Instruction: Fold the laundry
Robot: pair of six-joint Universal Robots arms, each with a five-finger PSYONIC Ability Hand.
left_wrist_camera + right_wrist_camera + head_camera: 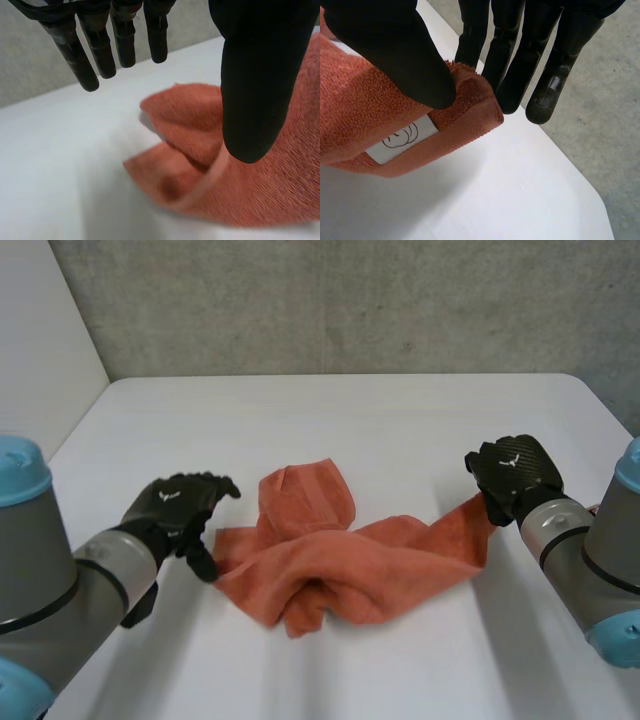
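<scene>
An orange towel (335, 565) lies crumpled on the white table (400, 430), bunched in the middle. My right hand (515, 472) holds its right corner just above the table. In the right wrist view the thumb (395, 50) pinches that corner (465, 107) against the fingers, and a white label (402, 137) shows on the hem. My left hand (180, 505) hovers at the towel's left edge. Its fingers (100, 45) are straight and spread, its thumb (257, 90) sits over the cloth (200, 150), and nothing is held.
Bare white tabletop lies all round the towel. A grey wall (350, 300) stands behind the table's far edge. The table's right edge (555, 145) runs close beside my right hand, with grey floor beyond.
</scene>
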